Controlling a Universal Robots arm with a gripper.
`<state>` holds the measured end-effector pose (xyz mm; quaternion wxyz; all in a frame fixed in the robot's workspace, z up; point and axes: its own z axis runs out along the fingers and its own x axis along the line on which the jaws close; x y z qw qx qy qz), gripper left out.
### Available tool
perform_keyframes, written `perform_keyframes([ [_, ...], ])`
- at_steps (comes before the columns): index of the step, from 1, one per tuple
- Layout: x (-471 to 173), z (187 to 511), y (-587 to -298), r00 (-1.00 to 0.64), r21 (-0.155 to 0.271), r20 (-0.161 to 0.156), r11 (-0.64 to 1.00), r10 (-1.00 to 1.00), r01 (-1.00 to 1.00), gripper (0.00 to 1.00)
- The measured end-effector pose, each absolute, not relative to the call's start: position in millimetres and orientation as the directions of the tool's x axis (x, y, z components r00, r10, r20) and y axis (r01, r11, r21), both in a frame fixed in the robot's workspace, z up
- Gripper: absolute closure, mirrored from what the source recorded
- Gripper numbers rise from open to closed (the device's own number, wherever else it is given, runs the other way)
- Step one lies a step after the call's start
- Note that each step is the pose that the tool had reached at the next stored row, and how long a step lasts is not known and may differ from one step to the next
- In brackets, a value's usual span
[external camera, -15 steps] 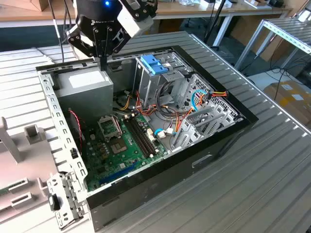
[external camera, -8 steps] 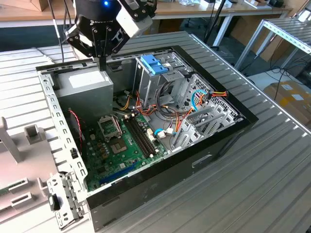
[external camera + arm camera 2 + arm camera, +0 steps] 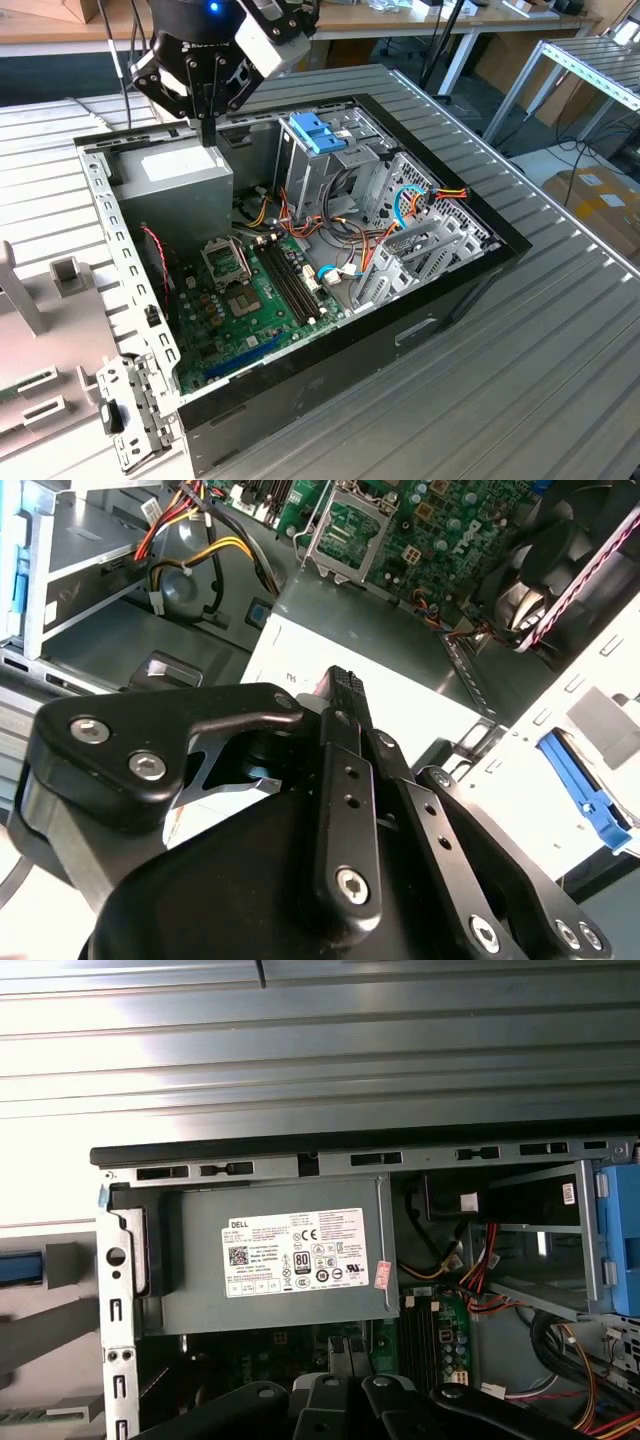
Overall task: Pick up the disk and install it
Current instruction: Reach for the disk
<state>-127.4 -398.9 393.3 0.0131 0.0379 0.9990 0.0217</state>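
My gripper point(image 3: 207, 128) hangs shut with nothing between its fingers, just above the grey power-supply box point(image 3: 185, 172) at the rear corner of the open computer case point(image 3: 440, 300). In the second wrist view the closed fingers point(image 3: 345, 695) point down at the box's white sticker point(image 3: 410, 705). The first wrist view looks down on the same box point(image 3: 280, 1250), with the gripper's black links along the frame's edge. The metal drive cage with its blue latch point(image 3: 318, 130) stands to the exterior view's right of the box. The disk is outside the case wall.
The green motherboard point(image 3: 250, 300) and bundles of coloured cables point(image 3: 400, 210) lie inside the case. The disk's blue caddy sits on pale metal just outside the case wall. White fixtures point(image 3: 50, 300) stand at the exterior view's left. The ribbed metal table point(image 3: 520, 400) extends right.
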Motion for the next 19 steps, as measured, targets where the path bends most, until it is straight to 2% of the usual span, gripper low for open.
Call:
perform_keyframes([
  [19,-132.4,393.3,-398.9,-0.997,0.044,-0.024,0.996,0.076,0.075,0.89],
])
